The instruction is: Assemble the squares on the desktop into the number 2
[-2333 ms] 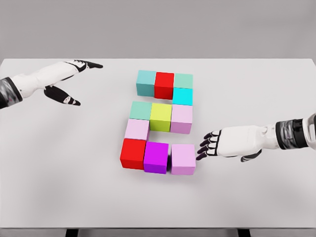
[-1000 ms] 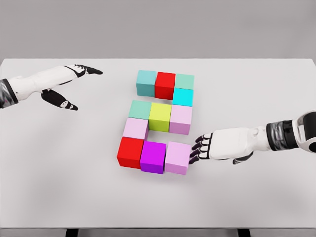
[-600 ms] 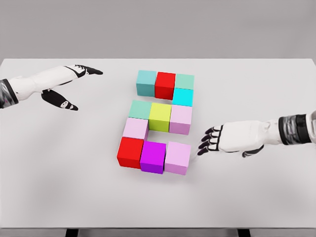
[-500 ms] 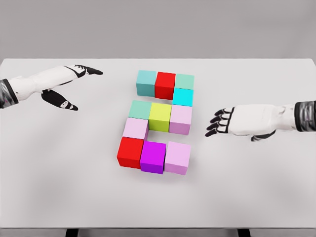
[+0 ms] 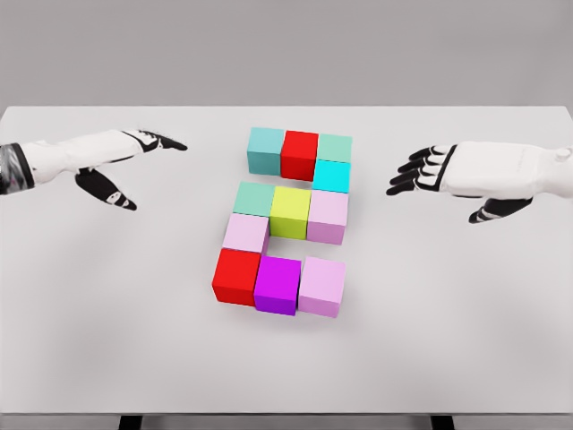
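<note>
Head view shows the coloured cube blocks [image 5: 288, 219] in a 2 mid-table, touching, both the left hand [image 5: 116, 157] and right hand [image 5: 448, 172] loose and empty — best lift clear without bumping the light pink corner block [image 5: 322, 285].

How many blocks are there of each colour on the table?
Teal: 3
Red: 2
Cyan: 1
Yellow-green: 1
Light pink: 3
Magenta: 1
Total: 11 blocks
</note>
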Robot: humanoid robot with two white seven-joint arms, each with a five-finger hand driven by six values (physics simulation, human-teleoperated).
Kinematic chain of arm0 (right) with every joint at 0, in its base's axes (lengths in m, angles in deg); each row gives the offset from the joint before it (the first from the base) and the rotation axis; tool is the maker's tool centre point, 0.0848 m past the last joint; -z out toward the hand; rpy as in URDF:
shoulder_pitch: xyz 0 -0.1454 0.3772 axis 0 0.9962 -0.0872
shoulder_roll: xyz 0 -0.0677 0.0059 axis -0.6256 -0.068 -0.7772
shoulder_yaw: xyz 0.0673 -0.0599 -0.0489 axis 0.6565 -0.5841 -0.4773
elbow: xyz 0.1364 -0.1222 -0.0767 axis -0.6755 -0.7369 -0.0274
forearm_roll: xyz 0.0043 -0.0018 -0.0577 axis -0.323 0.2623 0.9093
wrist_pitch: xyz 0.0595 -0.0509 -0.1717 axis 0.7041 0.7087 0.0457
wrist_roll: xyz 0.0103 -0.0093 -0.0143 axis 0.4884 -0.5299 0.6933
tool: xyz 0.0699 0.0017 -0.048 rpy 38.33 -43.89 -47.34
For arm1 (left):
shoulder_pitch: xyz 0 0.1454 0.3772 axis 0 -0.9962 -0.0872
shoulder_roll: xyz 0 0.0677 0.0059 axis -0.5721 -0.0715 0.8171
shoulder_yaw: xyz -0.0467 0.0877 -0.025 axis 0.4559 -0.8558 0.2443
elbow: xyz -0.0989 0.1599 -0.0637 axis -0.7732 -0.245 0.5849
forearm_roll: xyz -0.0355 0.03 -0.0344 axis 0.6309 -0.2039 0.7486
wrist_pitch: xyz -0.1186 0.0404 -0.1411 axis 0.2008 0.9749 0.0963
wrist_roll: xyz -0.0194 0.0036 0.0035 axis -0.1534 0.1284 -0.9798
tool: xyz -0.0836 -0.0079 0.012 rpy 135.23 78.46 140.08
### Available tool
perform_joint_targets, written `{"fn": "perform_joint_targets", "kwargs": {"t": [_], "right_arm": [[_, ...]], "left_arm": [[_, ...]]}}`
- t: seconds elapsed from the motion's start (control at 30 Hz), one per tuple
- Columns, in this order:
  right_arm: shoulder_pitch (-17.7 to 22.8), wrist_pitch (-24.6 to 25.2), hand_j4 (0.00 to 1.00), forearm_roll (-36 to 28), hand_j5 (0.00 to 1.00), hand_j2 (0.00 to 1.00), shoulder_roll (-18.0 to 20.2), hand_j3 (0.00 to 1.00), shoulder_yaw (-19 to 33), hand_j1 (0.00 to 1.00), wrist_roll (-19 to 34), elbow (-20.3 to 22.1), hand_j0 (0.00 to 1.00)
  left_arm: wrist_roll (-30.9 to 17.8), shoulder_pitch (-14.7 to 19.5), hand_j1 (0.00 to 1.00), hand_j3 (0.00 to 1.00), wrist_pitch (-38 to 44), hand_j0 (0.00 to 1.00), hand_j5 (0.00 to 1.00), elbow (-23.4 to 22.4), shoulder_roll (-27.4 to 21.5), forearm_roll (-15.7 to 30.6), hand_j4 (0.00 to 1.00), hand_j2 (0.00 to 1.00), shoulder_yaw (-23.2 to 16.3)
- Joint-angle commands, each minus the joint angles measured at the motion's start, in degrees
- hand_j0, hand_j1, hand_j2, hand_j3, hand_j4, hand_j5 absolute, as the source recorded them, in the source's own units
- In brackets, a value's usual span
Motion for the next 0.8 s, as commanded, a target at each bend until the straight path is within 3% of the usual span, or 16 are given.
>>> {"fn": "perform_joint_targets", "kwargs": {"t": [0.0, 0.2, 0.27, 0.47, 0.63, 0.77], "right_arm": [[0.00, 0.15, 1.00, -1.26, 1.00, 1.00, 0.12, 1.00, 0.07, 1.00, -0.02, -0.28, 1.00], [-0.09, 0.15, 1.00, -2.84, 1.00, 1.00, -0.23, 1.00, -0.54, 1.00, -0.02, -0.28, 1.00], [0.18, 0.15, 1.00, -2.58, 1.00, 1.00, -0.14, 1.00, -0.63, 1.00, -0.02, 0.07, 1.00], [0.44, 0.15, 1.00, -1.96, 1.00, 1.00, 1.18, 1.00, -2.39, 1.00, -0.02, 2.62, 1.00], [0.88, 0.15, 1.00, -0.03, 1.00, 1.00, 1.62, 1.00, -3.36, 1.00, -0.02, 2.71, 1.00], [1.58, 0.15, 1.00, 4.89, 1.00, 1.00, 0.91, 1.00, -9.07, 1.00, -0.02, 2.80, 1.00]], "left_arm": [[-12.61, 0.09, 1.00, 1.00, 0.05, 1.00, 1.00, -5.69, 5.35, 0.67, 1.00, 1.00, 3.88], [-13.85, 0.18, 1.00, 1.00, 0.05, 1.00, 1.00, -5.79, 5.18, 1.02, 1.00, 1.00, 4.41], [-13.76, 0.09, 1.00, 1.00, 0.05, 1.00, 1.00, -4.47, 2.29, 2.34, 1.00, 1.00, 4.32], [-6.12, -1.05, 1.00, 1.00, 0.05, 1.00, 1.00, -2.71, -2.64, 2.34, 1.00, 1.00, 4.23], [-5.68, -1.93, 1.00, 1.00, 0.05, 1.00, 1.00, -2.45, -3.35, 2.17, 1.00, 1.00, 4.23], [-2.26, -3.16, 1.00, 1.00, 0.05, 1.00, 1.00, -2.36, -4.22, 1.82, 1.00, 1.00, 4.14]]}}
